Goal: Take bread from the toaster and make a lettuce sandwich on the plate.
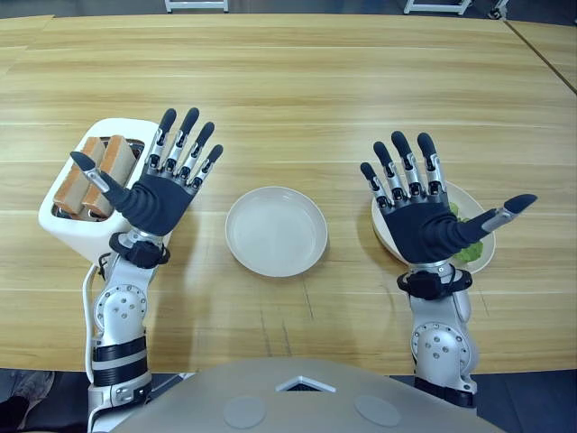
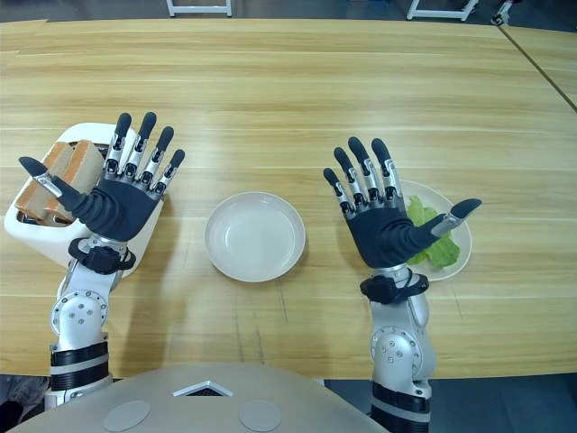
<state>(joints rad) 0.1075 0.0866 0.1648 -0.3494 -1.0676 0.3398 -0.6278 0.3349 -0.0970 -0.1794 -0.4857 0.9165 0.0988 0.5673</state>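
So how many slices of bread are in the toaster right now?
2. Both stand in the toaster on the left: one slice in the outer slot, a second slice beside it, next to the left hand, which covers part of the toaster.

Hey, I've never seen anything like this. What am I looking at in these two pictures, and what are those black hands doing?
Those are a humanoid robot's own two hands. A stereo camera on its head looks down at a wooden table, and the two pictures are its left and right eyes, so they show nearly the same scene. The left hand and right hand are spread open and hold nothing. Beside the left hand stands a white toaster with bread sticking up from its slots. In the middle lies an empty plate. Behind the right hand, a second plate carries lettuce.
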